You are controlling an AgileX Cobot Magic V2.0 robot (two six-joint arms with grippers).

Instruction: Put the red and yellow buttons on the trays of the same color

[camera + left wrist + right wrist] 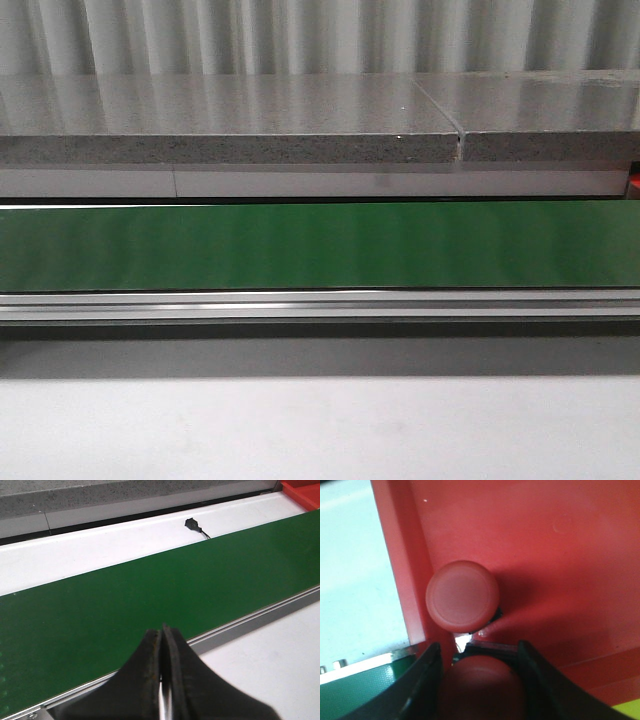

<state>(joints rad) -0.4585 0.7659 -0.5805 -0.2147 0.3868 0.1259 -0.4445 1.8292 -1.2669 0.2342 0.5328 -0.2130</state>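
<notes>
In the right wrist view, my right gripper (479,655) is shut on a red button (481,687), whose dome fills the gap between the two black fingers. It hangs over the red tray (545,545), close to the tray's wall. Another red button (462,596) lies in that tray just beyond the fingertips. My left gripper (162,632) is shut and holds nothing, sitting above the near rail of the green conveyor belt (150,595). A corner of the red tray (302,491) shows past the belt's end. No yellow button is in view. Neither gripper shows in the front view.
The green belt (320,245) runs across the front view, with a metal rail (320,305) in front and a grey stone ledge (230,120) behind. A small black part with a wire (192,524) lies on the white strip beyond the belt. A yellow sliver (629,712) borders the red tray.
</notes>
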